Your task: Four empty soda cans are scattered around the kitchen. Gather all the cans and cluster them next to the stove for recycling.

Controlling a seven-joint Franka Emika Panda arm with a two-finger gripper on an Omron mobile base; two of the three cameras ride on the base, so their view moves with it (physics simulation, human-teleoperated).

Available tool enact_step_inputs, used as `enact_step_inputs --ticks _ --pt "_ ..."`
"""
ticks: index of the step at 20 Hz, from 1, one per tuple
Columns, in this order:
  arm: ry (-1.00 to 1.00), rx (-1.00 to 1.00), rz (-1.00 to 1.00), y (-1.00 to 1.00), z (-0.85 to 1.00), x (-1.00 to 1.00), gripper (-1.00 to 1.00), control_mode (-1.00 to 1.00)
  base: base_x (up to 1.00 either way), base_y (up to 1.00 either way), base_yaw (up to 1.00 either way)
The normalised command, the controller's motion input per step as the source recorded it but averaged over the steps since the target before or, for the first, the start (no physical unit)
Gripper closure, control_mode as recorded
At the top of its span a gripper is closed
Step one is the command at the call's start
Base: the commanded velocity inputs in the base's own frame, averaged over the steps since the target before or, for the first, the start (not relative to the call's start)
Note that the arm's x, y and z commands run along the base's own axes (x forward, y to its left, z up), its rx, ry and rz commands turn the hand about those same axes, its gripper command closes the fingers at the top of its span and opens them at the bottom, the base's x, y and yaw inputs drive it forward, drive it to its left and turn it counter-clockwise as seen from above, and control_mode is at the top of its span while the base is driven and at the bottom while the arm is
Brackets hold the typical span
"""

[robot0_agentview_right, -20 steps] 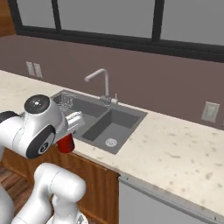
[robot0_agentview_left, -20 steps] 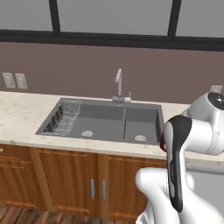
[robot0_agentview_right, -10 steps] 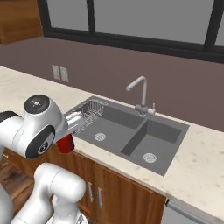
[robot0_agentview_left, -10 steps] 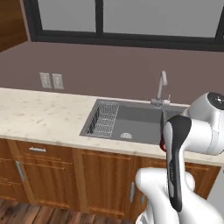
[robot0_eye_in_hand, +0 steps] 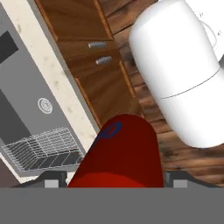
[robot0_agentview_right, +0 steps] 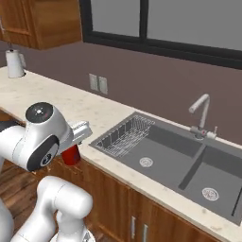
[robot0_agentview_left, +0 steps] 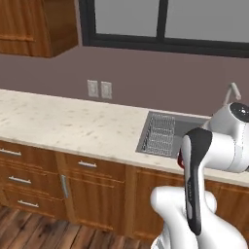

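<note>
Can (robot0_eye_in_hand: pixel 120 153) between fingers (robot0_eye_in_hand: pixel 52 180)

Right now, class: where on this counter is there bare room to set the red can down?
Bare room: the counter between the wall outlets and the sink. Crowded: the wire rack takes up part of the sink's left basin.

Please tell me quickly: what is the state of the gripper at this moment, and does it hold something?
Gripper: closed on a red cylindrical soda can, which sits between its fingers in the hand view.
</note>
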Motion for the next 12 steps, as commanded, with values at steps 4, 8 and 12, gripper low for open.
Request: enact_step_inputs --ticks 4,8,12 --pt "0.0 0.0 0.0 0.0 0.0 0.0 1.0 1.0 -0.08 0.6 0.34" --pt "0.0 0.0 0.0 0.0 0.0 0.0 1.0 1.0 -0.11 0.6 0.35" --pt "0.0 0.0 0.0 0.0 0.0 0.0 1.0 1.0 -0.1 0.59 0.35"
